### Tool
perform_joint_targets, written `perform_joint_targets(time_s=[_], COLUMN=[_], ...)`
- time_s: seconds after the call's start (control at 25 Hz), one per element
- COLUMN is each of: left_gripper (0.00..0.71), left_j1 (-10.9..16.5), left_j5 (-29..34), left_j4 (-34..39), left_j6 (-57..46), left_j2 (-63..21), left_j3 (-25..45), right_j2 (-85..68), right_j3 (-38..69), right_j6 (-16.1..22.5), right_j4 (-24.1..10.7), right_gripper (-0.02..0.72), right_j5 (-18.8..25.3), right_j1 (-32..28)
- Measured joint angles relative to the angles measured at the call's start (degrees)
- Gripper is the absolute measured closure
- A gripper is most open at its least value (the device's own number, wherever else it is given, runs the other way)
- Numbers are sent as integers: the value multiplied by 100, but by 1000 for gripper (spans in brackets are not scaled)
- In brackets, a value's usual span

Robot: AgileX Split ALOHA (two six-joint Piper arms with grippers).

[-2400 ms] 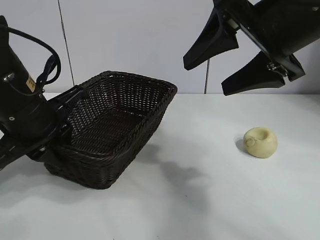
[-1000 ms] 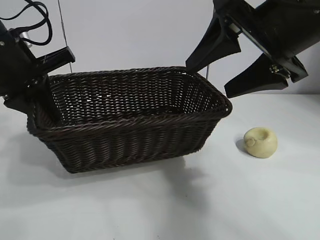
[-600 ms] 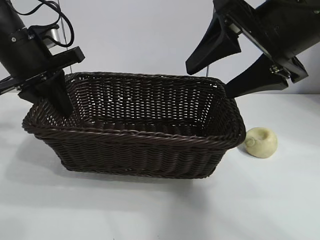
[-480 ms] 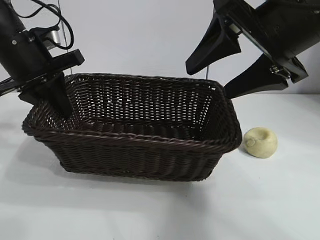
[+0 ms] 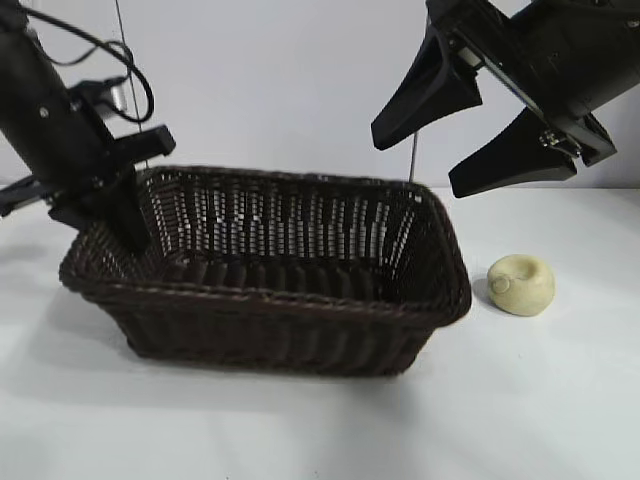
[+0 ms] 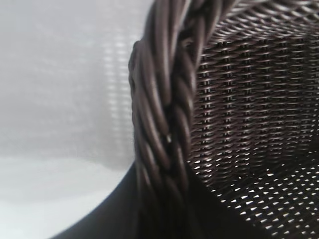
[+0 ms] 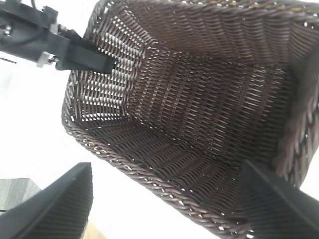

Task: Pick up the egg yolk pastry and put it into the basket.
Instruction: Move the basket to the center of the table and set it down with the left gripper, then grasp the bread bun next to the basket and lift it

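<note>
Your left gripper (image 5: 130,225) pinches the big dark brown woven basket's (image 5: 270,330) end rim. The small pale yellow pastry (image 5: 521,284) sits just beside the basket's other end, under your wide-open right gripper (image 5: 470,130). Both your wrist views look down inside the basket (image 7: 199,99).

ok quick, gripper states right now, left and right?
Left gripper: closed on the basket, gripping the rim at its left end.
Right gripper: open, holding nothing, up above the basket's right end and the egg yolk pastry.
</note>
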Motion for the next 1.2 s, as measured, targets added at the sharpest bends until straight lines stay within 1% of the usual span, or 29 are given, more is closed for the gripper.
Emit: perform_joint_targets(time_s=[0.04,0.12,0.16,0.24,0.28,0.32,0.36,0.4,0.52,0.68,0.84,0.96,1.04,1.12,1.2], left_gripper=[602,531,464,308,247,190,152,132,101,93,93,91,91,89,89], left_j1=[0,0,0,0,0,0,0,0,0,0,0,24,112,280,506], left_j5=[0,19,25,70,121,193,305,429,707,940,1121,1124,1099,1088,1071], left_j4=[0,-22,-47,-69,-76,-76,-76,-70,51,461,1152,1770,2155,2405,2563], left_j6=[0,11,11,18,21,21,21,21,21,-69,-272,-543,-727,-843,-906], left_j2=[0,0,0,-6,-18,-36,-70,-124,-382,-840,-966,-930,-910,-877,-865], left_j3=[0,0,0,-36,-74,-138,-214,-300,-508,-745,-876,-876,-876,-882,-882], right_j2=[0,0,0,0,0,0,0,0,0,0,0,0,0,0,0], right_j3=[0,0,0,0,0,0,0,0,0,0,0,0,0,0,0], right_j6=[0,0,0,0,1,14,20,19,25,42,42,42,42,46,46], right_j4=[0,0,0,0,0,0,0,0,0,0,0,0,0,-1,-6], right_gripper=[125,125,125,125,125,125,125,125,125,125,125,125,125,125,125], right_j5=[0,0,0,0,0,0,0,0,0,0,0,0,0,0,0], right_j1=[0,0,0,0,0,0,0,0,0,0,0,0,0,0,0])
